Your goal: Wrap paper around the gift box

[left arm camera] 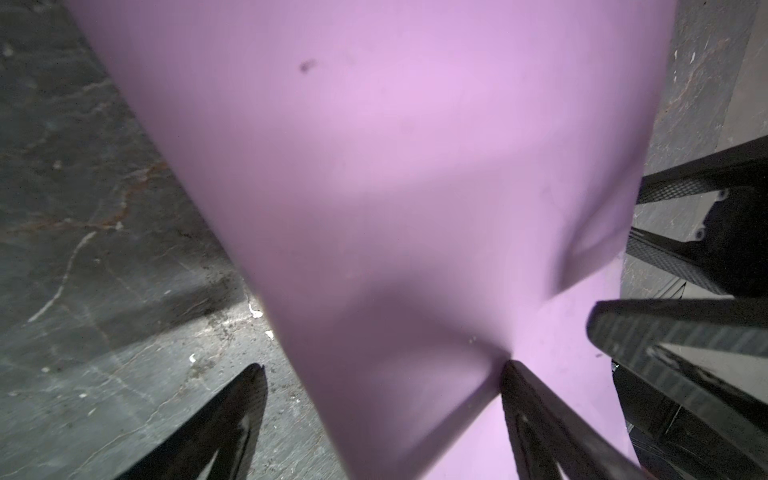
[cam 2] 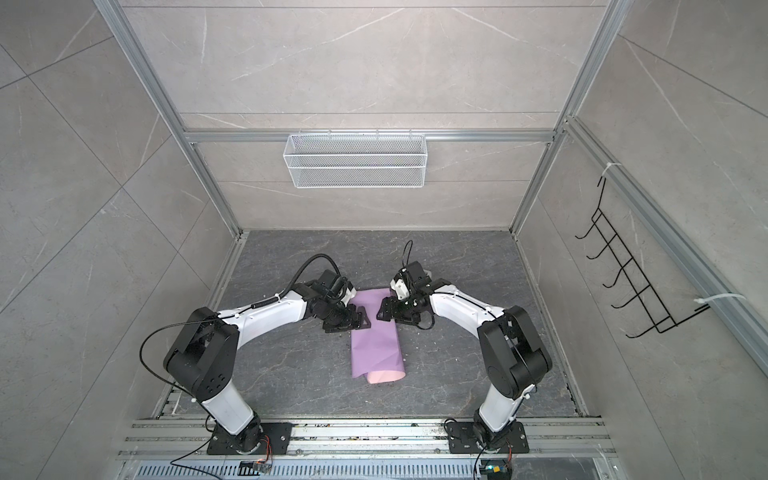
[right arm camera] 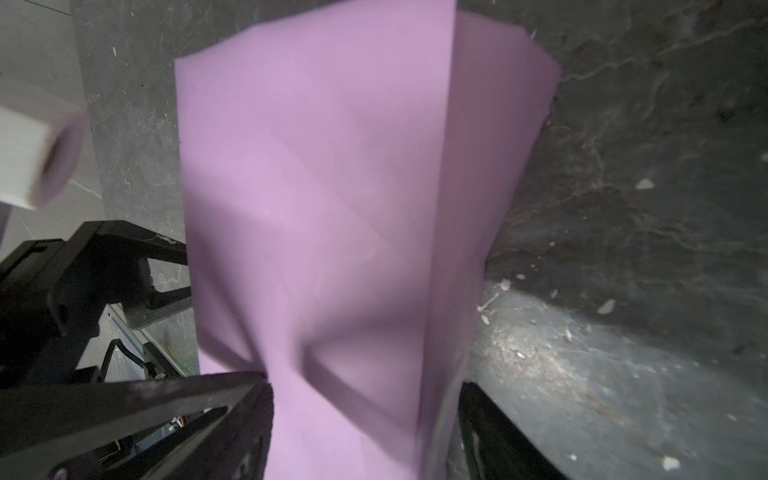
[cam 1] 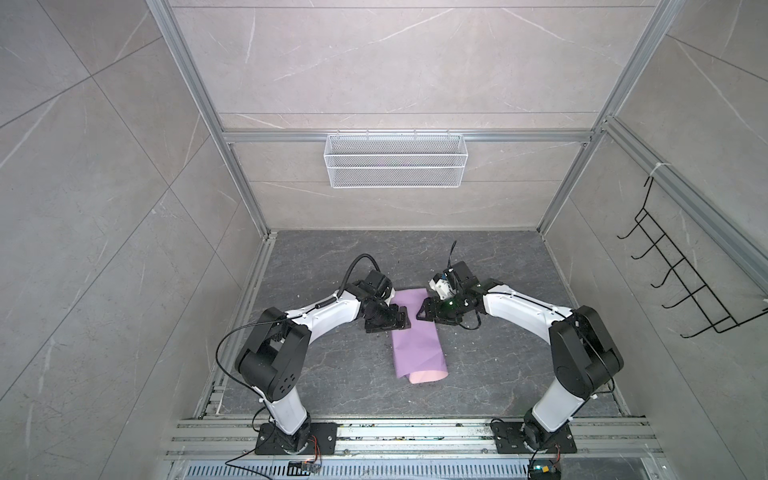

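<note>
The paper (cam 1: 415,336) lies on the dark floor as a long folded strip, lilac side up, and its pale pink face (cam 1: 428,377) shows at the curled near end. The gift box is hidden. My left gripper (cam 1: 400,319) stands open at the strip's left edge. In the left wrist view one finger (left arm camera: 245,415) is over bare floor and the other rests on the paper (left arm camera: 374,187). My right gripper (cam 1: 424,309) is open at the right edge near the far end. Its fingers (right arm camera: 249,399) straddle the paper (right arm camera: 324,187), which fills the gap between them.
A small white device (cam 1: 442,286) sits by the right wrist, and it is blurred in the right wrist view (right arm camera: 33,153). A white mesh basket (cam 1: 395,160) hangs on the back wall. A black wire rack (cam 1: 685,282) hangs on the right wall. Aluminium rails run along the floor's near edge.
</note>
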Controlling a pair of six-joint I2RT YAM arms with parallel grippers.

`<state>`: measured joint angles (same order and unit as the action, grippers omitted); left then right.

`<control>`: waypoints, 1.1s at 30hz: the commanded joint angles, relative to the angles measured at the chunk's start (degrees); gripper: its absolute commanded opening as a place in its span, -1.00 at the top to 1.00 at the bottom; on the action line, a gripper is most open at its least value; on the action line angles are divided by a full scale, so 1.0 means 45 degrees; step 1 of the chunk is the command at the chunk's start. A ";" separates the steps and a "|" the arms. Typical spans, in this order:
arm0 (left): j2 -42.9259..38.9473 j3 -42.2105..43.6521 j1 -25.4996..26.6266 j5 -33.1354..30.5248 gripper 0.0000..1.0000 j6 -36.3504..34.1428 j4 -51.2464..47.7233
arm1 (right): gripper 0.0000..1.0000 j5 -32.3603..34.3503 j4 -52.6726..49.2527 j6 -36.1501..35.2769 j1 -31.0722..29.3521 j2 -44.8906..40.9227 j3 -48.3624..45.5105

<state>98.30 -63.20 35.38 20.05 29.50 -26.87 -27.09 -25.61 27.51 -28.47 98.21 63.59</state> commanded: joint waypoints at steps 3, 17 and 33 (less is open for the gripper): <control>0.0652 0.0419 0.0022 -0.1661 -0.78 -0.0246 -0.0957 | -0.51 -0.1029 0.0841 0.0470 0.0065 0.0422 -0.0330; 0.0374 0.0000 0.0041 -0.1473 -0.80 -0.0083 -0.1018 | -0.72 -0.2088 0.1163 -0.0048 0.1924 -0.0716 -0.1309; -0.2680 -0.0391 0.0059 -0.1736 -0.91 0.1131 -0.1071 | -0.87 0.1705 0.0894 -0.0096 -0.0082 -0.4844 -0.3305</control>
<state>91.39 -65.06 35.86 14.31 32.56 -31.03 -24.16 -22.50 26.00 -26.52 75.68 49.52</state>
